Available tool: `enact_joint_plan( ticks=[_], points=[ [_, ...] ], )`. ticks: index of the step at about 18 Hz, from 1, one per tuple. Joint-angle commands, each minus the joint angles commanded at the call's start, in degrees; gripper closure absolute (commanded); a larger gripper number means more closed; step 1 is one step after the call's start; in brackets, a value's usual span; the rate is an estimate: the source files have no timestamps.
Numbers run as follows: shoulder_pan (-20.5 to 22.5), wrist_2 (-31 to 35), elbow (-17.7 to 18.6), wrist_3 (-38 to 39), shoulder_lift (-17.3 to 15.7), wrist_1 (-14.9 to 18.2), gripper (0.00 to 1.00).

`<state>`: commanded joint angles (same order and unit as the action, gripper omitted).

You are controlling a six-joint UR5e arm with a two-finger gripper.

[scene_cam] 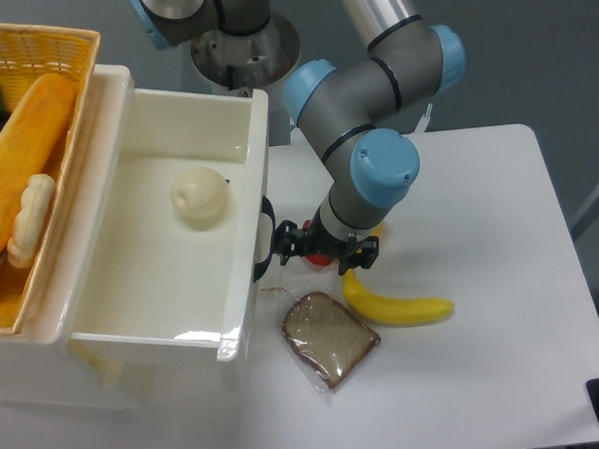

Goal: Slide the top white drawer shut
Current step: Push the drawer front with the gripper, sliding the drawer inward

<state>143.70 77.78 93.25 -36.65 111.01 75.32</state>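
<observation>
Tabletop [482, 306]: white, fills centre + right of frame; grey backdrop behind, top of frame.
Yellow wicker basket [68, 41]: upper left corner, sits on cabinet top; long orange-yellow loaf, pale knobbly bread piece, bit of green + dark fruit inside.
Top white drawer [133, 291]: left-centre of frame, pulled well out, glossy deep tray; front panel faces right.
Pale round item [199, 197]: lies in drawer, upper half of tray, apart from the walls; looks like a whitish apple/onion, can't tell which.
Black curved handle [267, 236]: on drawer's front panel, mid-frame, partly seen edge-on.
Gripper [316, 252]: black, well above tabletop, just right of the front panel; its left end is at the handle, contact can't be confirmed.
Jaws: spread wide open. Small red thing [322, 256] shows under them, unclear what.
Arm [370, 132]: grey links w/ blue caps, comes down from top centre to the gripper.
Bread slice [329, 337]: brown, in clear wrap, lower centre, just right of drawer corner, below gripper.
Banana [395, 305]: yellow, right of bread, its upper tip near the gripper, flat on tabletop.
</observation>
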Motion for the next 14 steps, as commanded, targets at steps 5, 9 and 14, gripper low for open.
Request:
enact_joint_plan(
  ticks=[5,9,14],
  points=[
    [-0.9,-0.4,0.0,-0.2,-0.2,0.0,0.00],
    [-1.6,-1.1,0.1,-0.3,-0.9,0.3,0.00],
    [-2.4,-1.8,0.2,-0.3,-1.4,1.1,0.00]
  ],
)
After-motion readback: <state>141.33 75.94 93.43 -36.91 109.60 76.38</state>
